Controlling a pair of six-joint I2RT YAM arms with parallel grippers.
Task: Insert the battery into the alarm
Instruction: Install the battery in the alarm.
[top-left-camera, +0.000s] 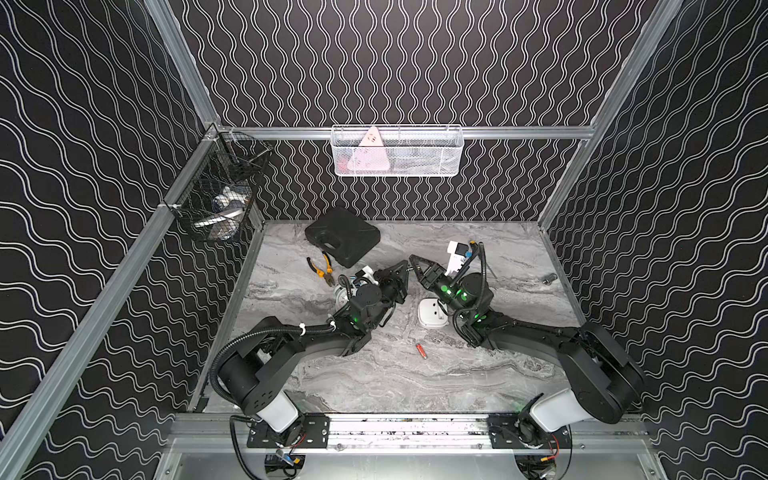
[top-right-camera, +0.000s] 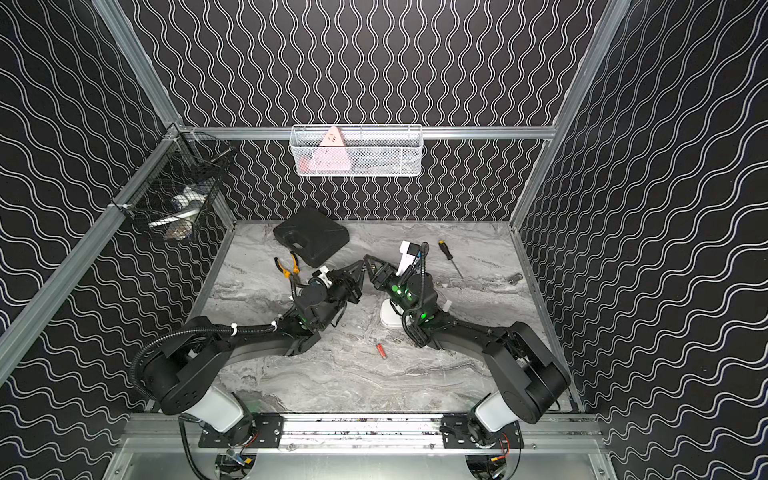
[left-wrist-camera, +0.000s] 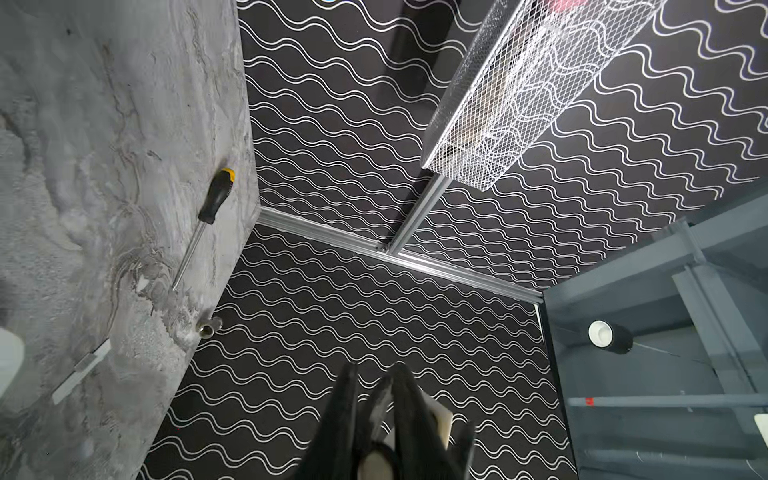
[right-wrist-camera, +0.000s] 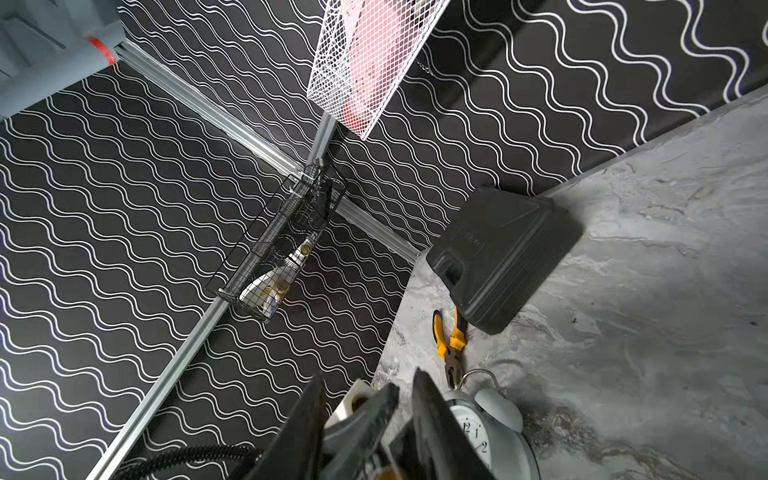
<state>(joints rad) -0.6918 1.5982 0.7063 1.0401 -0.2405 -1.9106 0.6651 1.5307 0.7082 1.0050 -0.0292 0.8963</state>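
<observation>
While the red battery (top-left-camera: 421, 350) lies loose on the marbled table (top-left-camera: 374, 386), at 6 o'clock from them, the left gripper (top-left-camera: 402, 268) and the right gripper (top-left-camera: 417, 262) meet tip to tip in the air above the table's middle. The twin-bell alarm clock (right-wrist-camera: 478, 432) sits at about 8 o'clock from that meeting point, largely hidden under the left arm from above and well apart from the battery. Seen from the left wrist, the left jaws are pinched almost together; whether they hold anything cannot be told. Seen from the right wrist, the right jaws stand apart with a dark wedge between them, apparently the left gripper's tip, and nothing is clearly in their grasp. This closeness looks like the chief hazard. If the right jaws close here, they could clamp the other gripper's finger rather than any small part between the two. Any part passed across could slip free, drop and roll on the smooth table. The battery is round and would likely roll away if an arm brushed it while reaching down. The clock, close beneath the left arm, could be tipped by a low sweep, and the pliers (top-left-camera: 322, 270) at 9 o'clock leave little room on that side.
</observation>
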